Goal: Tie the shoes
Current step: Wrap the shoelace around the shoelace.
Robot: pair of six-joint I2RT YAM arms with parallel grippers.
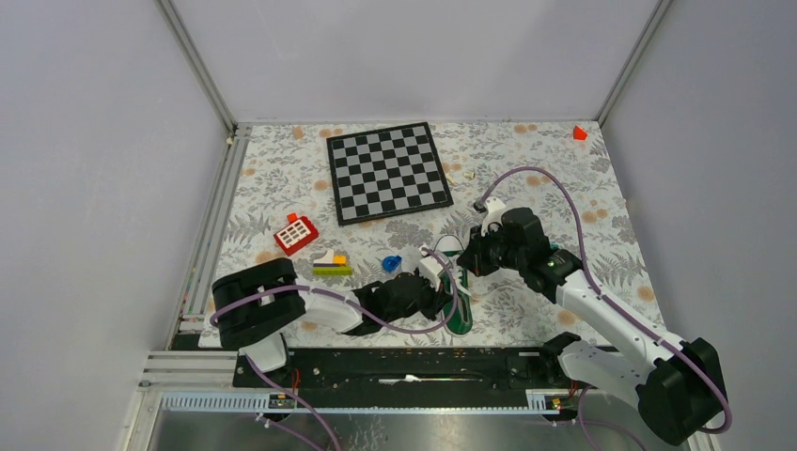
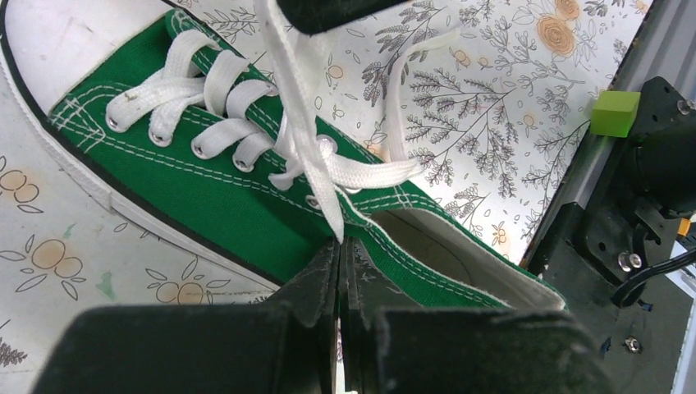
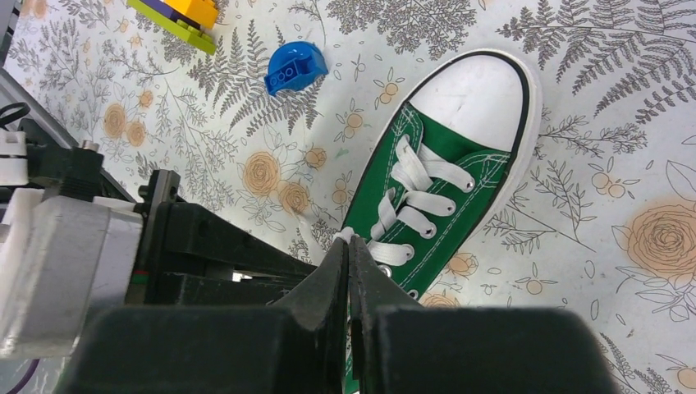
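1. While the sneaker (image 1: 460,315) sits between both bases, L arm (image 1: 329,305) lies low and R arm (image 1: 601,310) is bent over it. Pull the ends apart evenly, w/ tension.
2. L wrist: L gripper (image 2: 340,246) clenched on a lace end (image 2: 332,217) above the collar. Avoid yanking, shoe may slide.
3. R wrist: R gripper (image 3: 348,250) clamped, apparently pinching the other strand (image 3: 345,235) near the top eyelets.

Table (image 1: 564,188) covered in floral-print cloth. On it: checkerboard (image 1: 388,172), far centre; small red piece (image 1: 579,132), far right corner; red block (image 1: 295,234), stacked bricks (image 1: 332,264) and blue brick (image 1: 391,262), mid-left; green sneaker (image 3: 373,185) with white laces (image 2: 304,156), near centre, sole down.
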